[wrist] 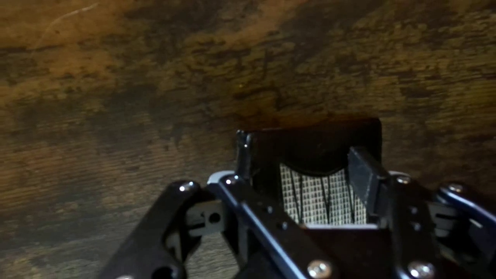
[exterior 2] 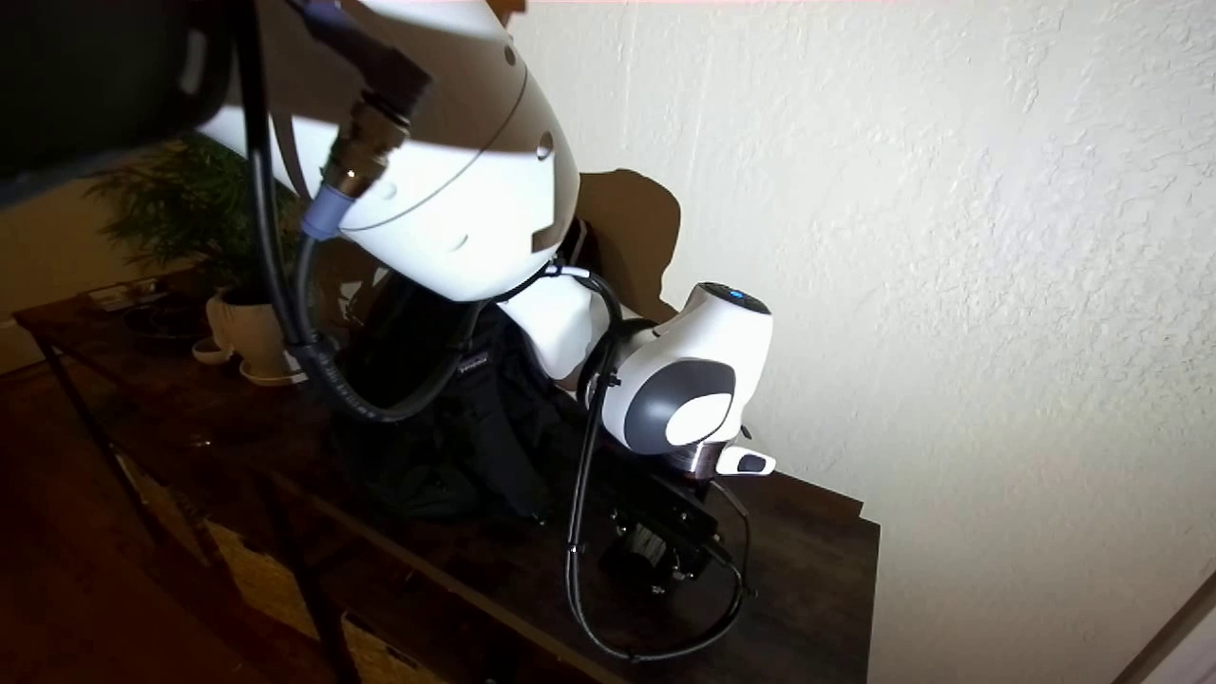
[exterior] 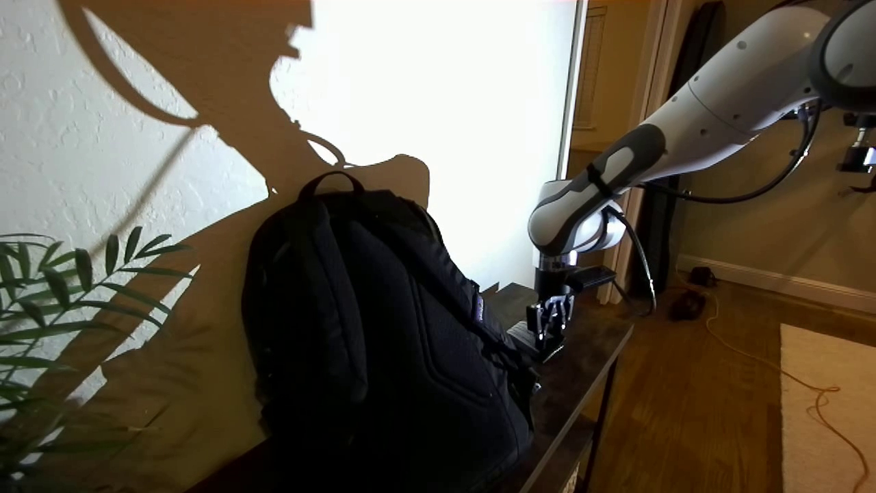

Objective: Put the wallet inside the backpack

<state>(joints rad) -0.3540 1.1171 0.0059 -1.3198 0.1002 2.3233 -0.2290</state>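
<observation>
A black backpack [exterior: 383,322] stands leaning against the wall on a dark wooden table, straps and back panel showing; in an exterior view the arm partly covers it [exterior 2: 446,446]. Its opening cannot be made out. The black wallet [wrist: 310,149], with a light patterned inner panel, lies beneath and between my fingers in the wrist view; its patterned part also shows in an exterior view [exterior 2: 649,546]. My gripper [wrist: 300,164] is open, its fingers apart over the wallet near the table, beside the backpack [exterior: 547,332]. Whether the fingers touch the wallet cannot be told.
The dark wooden table [exterior: 588,370] ends at a front edge over the floor. A plant [exterior: 82,294] stands past the backpack; its white pot [exterior 2: 249,332] shows in an exterior view. The wall [exterior 2: 902,285] rises behind the table. Cables hang around the wrist.
</observation>
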